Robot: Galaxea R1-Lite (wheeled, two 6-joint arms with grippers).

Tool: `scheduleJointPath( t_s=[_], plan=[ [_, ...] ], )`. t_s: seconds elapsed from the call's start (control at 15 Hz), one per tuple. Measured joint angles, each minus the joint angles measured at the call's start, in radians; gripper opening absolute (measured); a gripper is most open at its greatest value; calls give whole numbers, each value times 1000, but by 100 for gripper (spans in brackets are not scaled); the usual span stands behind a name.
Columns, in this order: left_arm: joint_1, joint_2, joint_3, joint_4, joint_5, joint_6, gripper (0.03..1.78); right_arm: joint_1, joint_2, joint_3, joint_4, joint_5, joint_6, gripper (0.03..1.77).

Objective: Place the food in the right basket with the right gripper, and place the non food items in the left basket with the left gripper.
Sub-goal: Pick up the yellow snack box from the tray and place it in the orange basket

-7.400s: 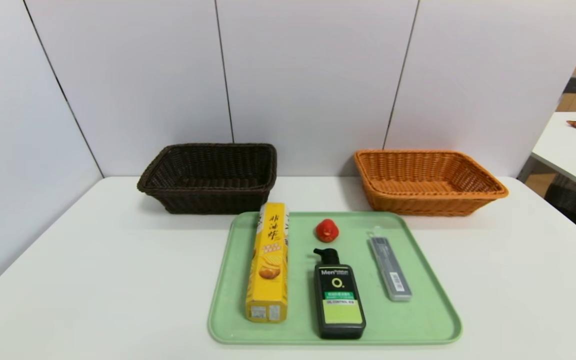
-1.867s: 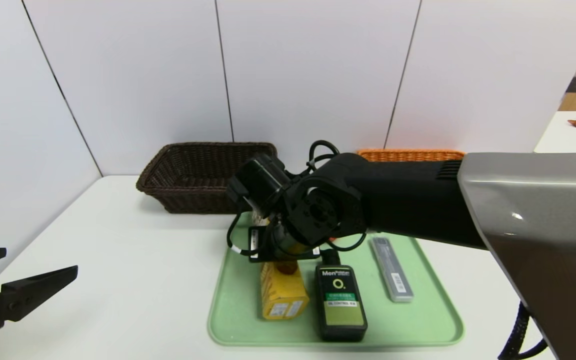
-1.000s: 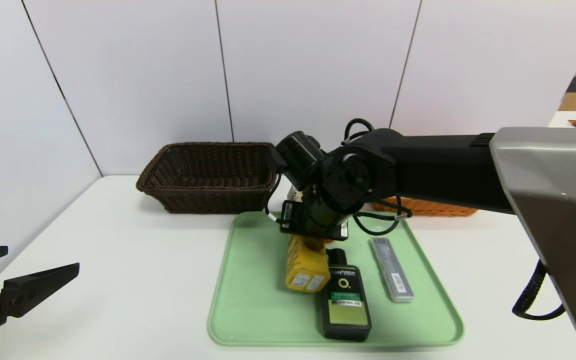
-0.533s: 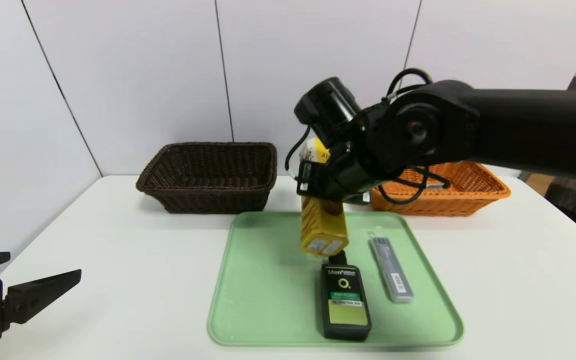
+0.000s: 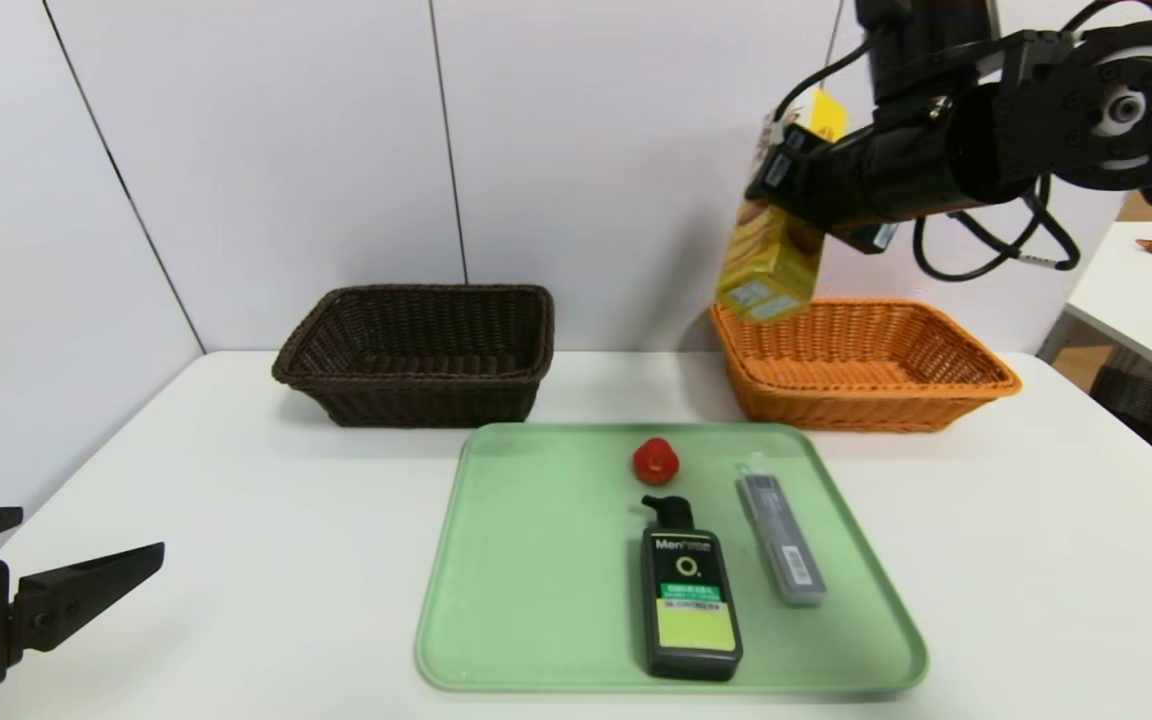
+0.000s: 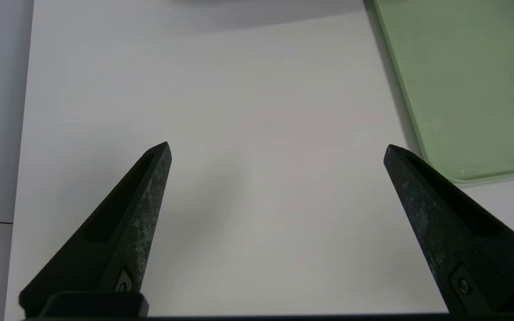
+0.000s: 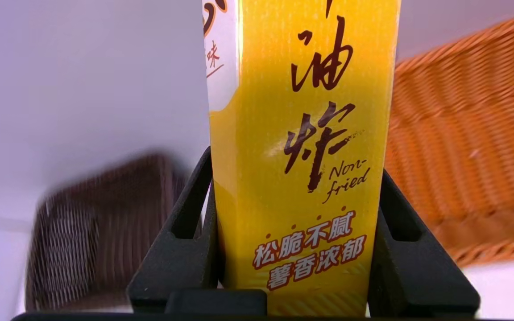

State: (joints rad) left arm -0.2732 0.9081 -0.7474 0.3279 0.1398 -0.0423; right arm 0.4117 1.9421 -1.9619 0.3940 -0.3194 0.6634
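the right tool point(image 5: 786, 195), clamped on the yellow snack box point(image 5: 771, 265), has lifted it off the green tray point(image 5: 536, 600) to above the orange basket point(image 5: 861, 365)'s near-left corner, still carrying it rightward; left tool point(image 5: 86, 575) parked, jaws apart.

Head view: the tall yellow cardboard snack box point(image 5: 771, 262) is hidden at mid-length behind the black right gripper point(image 5: 786, 195); the right arm runs off the upper right edge. The black left gripper point(image 5: 31, 590) is cut by the lower left corner. Right wrist view: the dark brown wicker basket point(image 7: 101, 232) is blurred; the box's ends lie outside the frame.
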Motion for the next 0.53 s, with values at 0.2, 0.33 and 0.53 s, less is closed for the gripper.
scheduleJointPath(
  t_s=[0.2, 0.33, 0.53],
  plan=[
    [0, 3, 0, 0, 1, 0, 169, -82, 7, 5, -12, 13, 175, 84],
    [0, 5, -4, 0, 2, 0, 169, -133, 13, 22, -9, 40, 257, 84],
    [0, 8, -8, 0, 3, 3, 169, -205, 29, 49, -10, 59, 323, 84]
  ],
)
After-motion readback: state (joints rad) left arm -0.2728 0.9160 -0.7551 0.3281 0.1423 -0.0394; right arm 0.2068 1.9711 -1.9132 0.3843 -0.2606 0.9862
